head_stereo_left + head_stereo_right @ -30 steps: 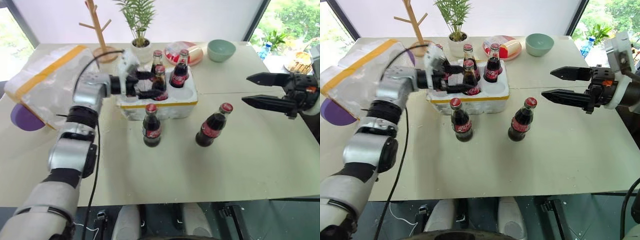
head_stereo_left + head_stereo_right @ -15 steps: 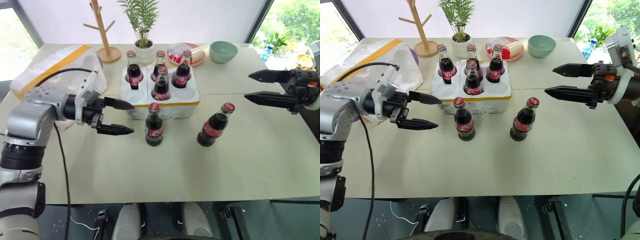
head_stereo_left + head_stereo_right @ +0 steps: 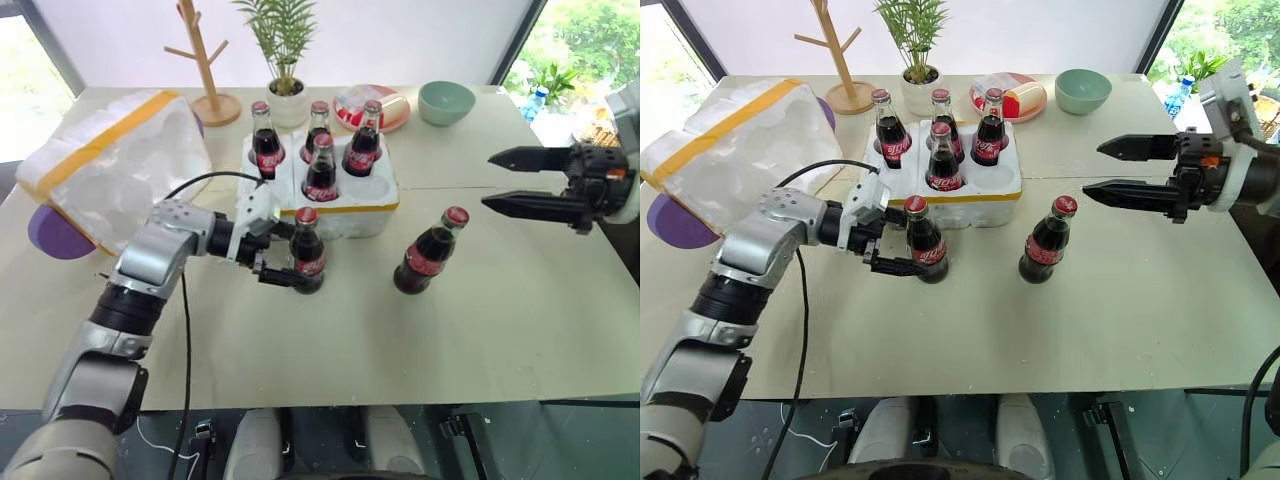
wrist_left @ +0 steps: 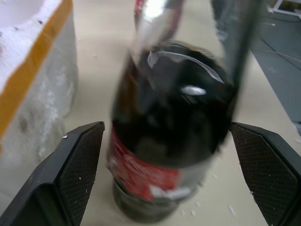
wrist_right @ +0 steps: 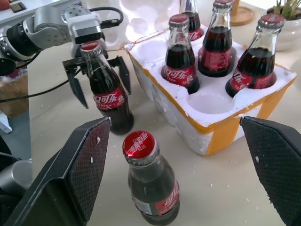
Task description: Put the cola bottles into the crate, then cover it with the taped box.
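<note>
Several cola bottles stand in the wells of the crate (image 3: 350, 222), a low white foam tray with a yellow band. Two more stand on the table in front of it. My left gripper (image 3: 283, 256) is open, with one finger on each side of the left table bottle (image 3: 306, 252). In the left wrist view there are gaps between that bottle (image 4: 164, 141) and both pads (image 4: 80, 169). The other table bottle (image 3: 428, 252) stands alone to the right. My right gripper (image 3: 490, 180) hangs open and empty in the air further right. The taped box (image 3: 115, 165) lies on its side at the far left.
Behind the crate stand a potted plant (image 3: 285, 100), a wooden mug tree (image 3: 205, 70), a plate with red food (image 3: 365, 108) and a green bowl (image 3: 444, 100). A purple object (image 3: 48, 235) lies by the taped box. The table's near half is bare.
My left gripper drew back from the crate, leaving a bottle in a well, then came down and right until it straddled the left table bottle. The right gripper stayed in place.
</note>
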Available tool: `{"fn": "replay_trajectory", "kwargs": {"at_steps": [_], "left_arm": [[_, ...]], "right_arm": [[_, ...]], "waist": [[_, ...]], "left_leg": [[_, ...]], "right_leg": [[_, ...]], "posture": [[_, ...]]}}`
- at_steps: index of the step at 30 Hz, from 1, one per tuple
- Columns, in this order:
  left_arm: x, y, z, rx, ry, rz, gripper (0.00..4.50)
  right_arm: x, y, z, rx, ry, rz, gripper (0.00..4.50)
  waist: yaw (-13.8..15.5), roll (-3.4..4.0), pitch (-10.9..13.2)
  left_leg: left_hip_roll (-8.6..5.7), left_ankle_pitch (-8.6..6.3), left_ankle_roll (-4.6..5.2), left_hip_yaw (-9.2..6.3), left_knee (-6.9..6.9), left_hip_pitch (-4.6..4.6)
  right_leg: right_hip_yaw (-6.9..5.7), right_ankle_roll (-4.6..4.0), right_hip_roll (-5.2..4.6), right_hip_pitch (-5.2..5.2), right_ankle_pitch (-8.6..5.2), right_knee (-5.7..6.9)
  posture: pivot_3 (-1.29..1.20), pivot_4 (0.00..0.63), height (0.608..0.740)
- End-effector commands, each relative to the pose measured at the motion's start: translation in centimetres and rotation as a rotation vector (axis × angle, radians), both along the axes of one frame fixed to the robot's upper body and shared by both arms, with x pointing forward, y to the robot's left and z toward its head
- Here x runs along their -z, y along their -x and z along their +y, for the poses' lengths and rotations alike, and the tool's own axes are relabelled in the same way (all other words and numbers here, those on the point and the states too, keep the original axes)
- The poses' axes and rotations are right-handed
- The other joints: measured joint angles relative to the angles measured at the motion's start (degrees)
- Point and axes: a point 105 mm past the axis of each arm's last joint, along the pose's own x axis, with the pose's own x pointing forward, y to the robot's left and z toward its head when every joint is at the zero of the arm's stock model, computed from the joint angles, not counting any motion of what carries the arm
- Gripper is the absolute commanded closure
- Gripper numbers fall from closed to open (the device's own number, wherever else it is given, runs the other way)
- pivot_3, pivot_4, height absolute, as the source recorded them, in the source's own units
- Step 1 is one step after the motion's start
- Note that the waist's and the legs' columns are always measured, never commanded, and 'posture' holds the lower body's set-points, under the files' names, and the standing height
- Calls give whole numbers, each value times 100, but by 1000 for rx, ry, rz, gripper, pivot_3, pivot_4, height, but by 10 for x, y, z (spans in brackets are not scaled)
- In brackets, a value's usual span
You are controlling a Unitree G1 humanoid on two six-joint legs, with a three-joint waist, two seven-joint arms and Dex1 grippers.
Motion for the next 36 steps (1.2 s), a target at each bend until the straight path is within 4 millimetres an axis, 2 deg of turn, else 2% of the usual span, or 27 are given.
{"fn": "replay_trajectory", "kwargs": {"at_steps": [1, 2, 3, 5, 7, 10, 12, 14, 15, 18, 20, 24, 26, 36], "left_arm": [[-2, -5, -9, -1, 4, -17, 56], [-1, -5, -11, -4, 5, -12, 56], [-1, -5, -12, 0, 7, -10, 292], [-2, -2, -12, 15, 10, -3, 871], [-11, 6, -8, 55, 23, 29, 1716], [-34, 17, 0, 106, 62, 82, 1679], [-59, 17, 5, 96, 141, 124, 1679], [-85, 9, 10, 46, 230, 136, 1679], [-91, 7, 11, 28, 254, 136, 1679], [-120, -18, 25, -142, 345, 46, 1679], [-129, -33, 36, -251, 363, -19, 1679], [-131, -55, 54, -405, 337, -113, 1679], [-124, -65, 60, -474, 296, -137, 1679], [-82, -83, 54, -517, 136, -168, 1679]], "right_arm": [[-12, 7, 1, -1, -12, -56, 0], [-12, 7, 1, 2, -14, -56, 0], [-12, 8, 0, 5, -17, -57, 0], [-12, 8, 0, 10, -21, -57, 0], [-11, 8, 0, 17, -24, -57, 0], [-12, 7, -1, 22, -29, -59, 0], [-12, 5, -1, 24, -34, -60, 0], [-11, 4, 0, 22, -38, -61, 0], [-11, 3, 0, 22, -39, -61, 0], [-9, 1, 4, 12, -45, -64, 0], [-9, -1, 5, 7, -48, -66, 0], [-9, -2, 6, 5, -50, -69, 0], [-9, -3, 6, 4, -51, -70, 0], [-6, -7, 8, 5, -47, -76, 0]], "waist": [[0, 0, 0], [0, 0, 0], [0, 0, 0], [0, 0, 0], [-9, 0, 0], [-42, 0, 1], [-39, -2, 2], [-9, -4, 4], [1, -5, 4], [-4, -4, 3], [-7, -3, 3], [-23, -4, 3], [-19, -4, 3], [-7, -5, 4]], "left_leg": [[0, 0, 0, 0, 0, 0], [0, 0, 0, 0, 0, 0], [0, 0, 0, -1, 0, 0], [0, 0, 0, -2, 0, 0], [2, 0, 0, -4, 0, 0], [4, 0, 1, -9, -2, 0], [4, 0, 1, -12, -3, -1], [4, 0, 1, -12, -2, -5], [3, 0, 1, -12, 0, -7], [-2, 0, 1, -15, 1, -6], [-2, 0, 1, -14, 1, -4], [-1, 6, -10, -4, -2, -2], [0, 12, -20, -3, -2, -3], [-2, 11, -19, 1, -1, -6]], "right_leg": [[0, 0, 0, 0, 0, 0], [0, 0, 0, 0, 0, 0], [0, 0, 0, 0, 0, 0], [0, 0, 0, 0, 0, 0], [0, 0, 0, 0, 0, 0], [0, 1, 1, -3, 0, 1], [0, 1, 1, -5, 0, 1], [-1, 1, 2, -5, 0, 1], [-1, 1, 2, -5, 0, 1], [0, 2, -3, -1, 0, -1], [0, 7, -2, -1, 3, 0], [-1, 7, 5, -3, 4, 2], [-2, 8, 5, -4, 4, 1], [-2, 8, 2, -4, 4, -1]], "posture": [[0, 150, 740], [0, 150, 740], [0, 150, 740], [0, 150, 740], [0, 150, 740], [0, 150, 740], [0, 150, 740], [0, 150, 740], [0, 150, 740], [0, 150, 740], [0, 150, 740], [0, 150, 740], [0, 150, 740], [0, 150, 740]]}}
